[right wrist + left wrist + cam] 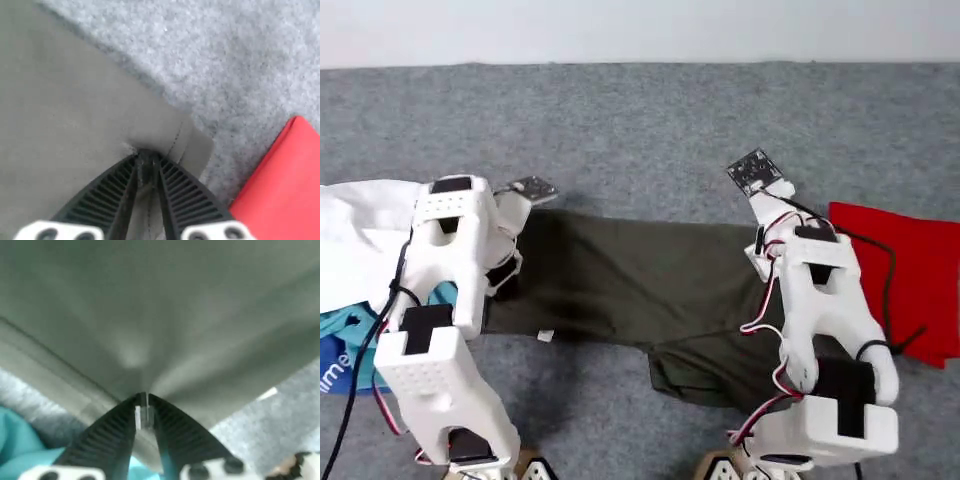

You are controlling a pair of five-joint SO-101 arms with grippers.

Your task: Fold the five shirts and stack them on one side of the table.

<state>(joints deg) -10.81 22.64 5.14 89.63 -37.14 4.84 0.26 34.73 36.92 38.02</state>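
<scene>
Centrally on the grey table (640, 120), an olive shirt (640, 275) is laid out crosswise. Its end nearest the table's left edge is clamped by the left gripper (144, 407), and its opposite end by the right gripper (146, 161). A red shirt (910, 270) is laid at the right edge, while a white shirt (360, 225) and a teal shirt (342, 322) are heaped at the left edge.

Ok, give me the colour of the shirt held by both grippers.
Olive green shirt, best in the high view.

left gripper (144, 407): jaws pinched together | right gripper (147, 160): jaws pinched together
</scene>
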